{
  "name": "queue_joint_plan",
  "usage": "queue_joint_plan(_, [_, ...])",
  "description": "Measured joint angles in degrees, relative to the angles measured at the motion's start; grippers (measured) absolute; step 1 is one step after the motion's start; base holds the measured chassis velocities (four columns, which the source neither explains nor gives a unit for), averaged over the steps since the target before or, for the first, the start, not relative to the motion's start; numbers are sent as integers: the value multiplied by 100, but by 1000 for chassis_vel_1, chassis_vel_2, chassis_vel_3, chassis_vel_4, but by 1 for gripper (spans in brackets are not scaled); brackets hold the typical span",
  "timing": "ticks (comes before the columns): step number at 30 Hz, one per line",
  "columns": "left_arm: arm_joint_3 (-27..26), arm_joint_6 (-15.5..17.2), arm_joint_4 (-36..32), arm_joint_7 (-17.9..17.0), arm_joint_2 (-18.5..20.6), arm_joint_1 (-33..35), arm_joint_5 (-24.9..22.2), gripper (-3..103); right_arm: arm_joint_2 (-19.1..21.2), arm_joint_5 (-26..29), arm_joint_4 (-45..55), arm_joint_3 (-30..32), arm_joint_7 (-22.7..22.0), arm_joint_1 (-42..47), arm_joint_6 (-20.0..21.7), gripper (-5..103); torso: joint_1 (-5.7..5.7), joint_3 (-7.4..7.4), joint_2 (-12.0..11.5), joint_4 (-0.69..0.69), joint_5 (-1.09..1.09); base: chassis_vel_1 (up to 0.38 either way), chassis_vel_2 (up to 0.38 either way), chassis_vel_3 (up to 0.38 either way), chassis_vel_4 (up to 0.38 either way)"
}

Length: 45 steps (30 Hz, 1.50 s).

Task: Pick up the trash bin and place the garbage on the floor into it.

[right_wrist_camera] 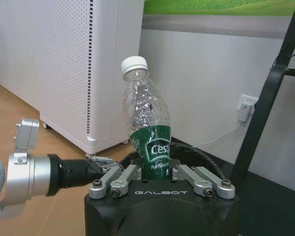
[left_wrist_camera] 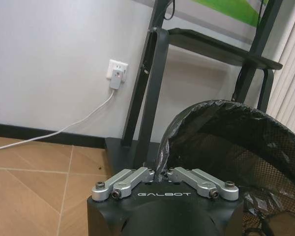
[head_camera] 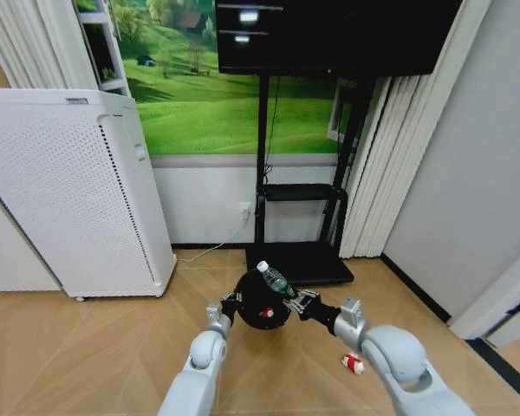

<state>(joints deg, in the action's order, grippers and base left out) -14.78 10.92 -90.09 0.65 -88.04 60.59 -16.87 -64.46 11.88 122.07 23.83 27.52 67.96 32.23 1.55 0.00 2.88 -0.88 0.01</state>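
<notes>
Low in the frame's centre, the left gripper (head_camera: 232, 303) is pinching the trash bin (head_camera: 260, 308) rim; the right gripper (head_camera: 296, 299) is clamping the clear, green-labelled bottle (head_camera: 275, 279) over it.

You see a black mesh trash bin (left_wrist_camera: 246, 147) with crinkly glossy liner, clear plastic bottle (right_wrist_camera: 146, 130), matt wooden floor (head_camera: 87, 347).

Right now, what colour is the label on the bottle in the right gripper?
Green with white lettering, on the clear bottle; clearest in the right wrist view.

Black mesh trash bin (head_camera: 262, 309), clear green-labelled bottle (right_wrist_camera: 148, 130), red-and-white packet (head_camera: 354, 363), light brown herringbone floor (head_camera: 95, 347)
</notes>
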Motion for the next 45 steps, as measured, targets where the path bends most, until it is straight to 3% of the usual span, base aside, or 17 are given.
queue_joint_plan(6, [-43,0,-100,-2,24,58,2,3,-255,29,-313,-679,-504,-165,4,22,0,0,-1,-1,-2,0,0,0,0])
queue_joint_plan(9, [-54,0,-114,-2,20,77,10,3,-282,4,-371,-765,-570,-174,-29,22,0,0,-1,-1,-1,0,0,0,0])
queue_joint_plan(15, [-59,0,-221,10,11,165,55,3,-327,-36,-632,-1111,-1219,-217,-277,21,0,0,-1,-1,-1,0,0,0,0])
queue_joint_plan(20, [-57,12,-313,11,21,198,49,3,-332,-40,-718,-1136,-1503,-217,-329,37,0,0,0,-1,-1,0,0,0,0])
queue_joint_plan(23, [-60,23,-397,13,37,253,45,3,-337,-84,-753,-1030,-1589,-208,-349,53,0,0,0,-1,-1,0,0,0,0])
queue_joint_plan(24, [-60,23,-397,13,37,253,45,3,-337,-84,-753,-1030,-1589,-208,-349,53,0,0,0,-1,-1,0,0,0,0])
queue_joint_plan(27, [-65,26,-469,25,60,313,42,3,-303,-38,-669,-870,-1636,-175,-331,70,0,0,0,-1,-1,0,0,0,0])
queue_joint_plan(31, [-71,26,-489,32,67,321,38,3,-262,-2,-621,-800,-1636,-156,-323,75,0,0,0,-1,-1,0,0,0,0])
queue_joint_plan(32, [-74,27,-505,33,70,322,32,3,-243,4,-598,-757,-1637,-144,-321,86,0,0,-1,-1,-1,0,0,0,0])
queue_joint_plan(34, [-75,27,-529,35,74,321,17,3,-241,35,-564,-657,-1656,-132,-318,91,0,0,0,-1,0,0,0,0,0])
queue_joint_plan(37, [-104,31,-578,35,90,326,-1,3,-253,101,-538,-422,-1717,-149,-291,99,0,0,0,-1,0,0,0,0,0])
queue_joint_plan(42, [-228,60,-760,27,187,411,-31,3,-87,354,-568,115,-1789,-227,-51,100,0,0,0,-1,-1,0,0,0,0])
queue_joint_plan(45, [-478,115,-1102,34,417,560,134,3,179,863,-815,490,-2397,-192,362,100,0,0,0,0,-1,0,0,0,0])
